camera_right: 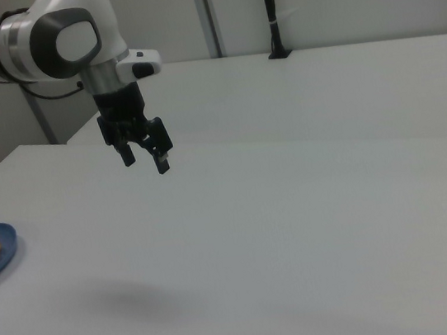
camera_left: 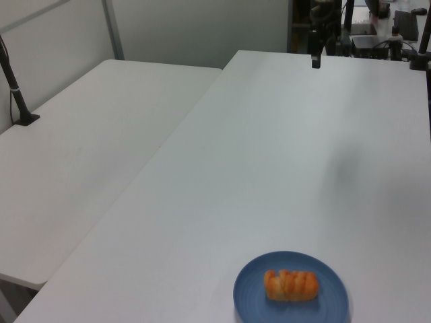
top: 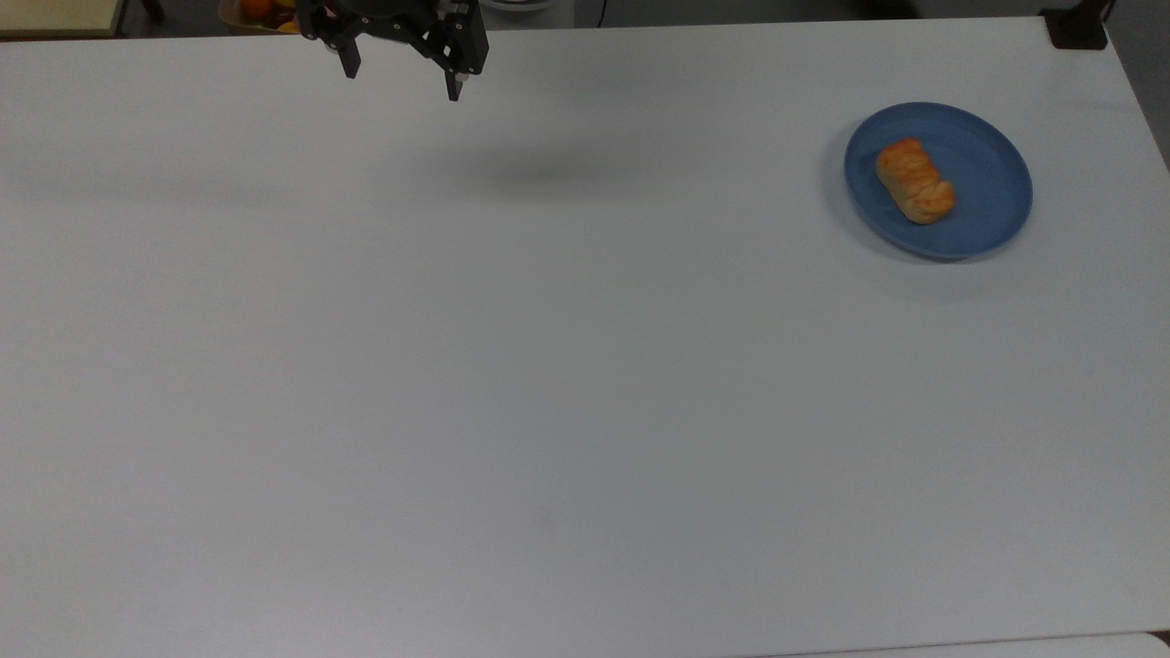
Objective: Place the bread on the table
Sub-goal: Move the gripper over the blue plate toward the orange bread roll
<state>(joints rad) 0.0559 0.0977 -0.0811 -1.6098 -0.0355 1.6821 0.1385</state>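
Top view: your pincer (top: 402,78) hangs spread and empty, bread (top: 915,180) far off on the blue plate (top: 992,192). Left view: a hard pinch may squash it. Right view: a low approach may clip the plate rim or table (camera_right: 300,240).

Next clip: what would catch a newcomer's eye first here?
The bread, golden-orange, lies on a blue plate near the top view's right edge, the one spot of colour on the white table. Next comes the gripper, open and holding nothing, hanging above the table far from the plate, at the top view's upper left.
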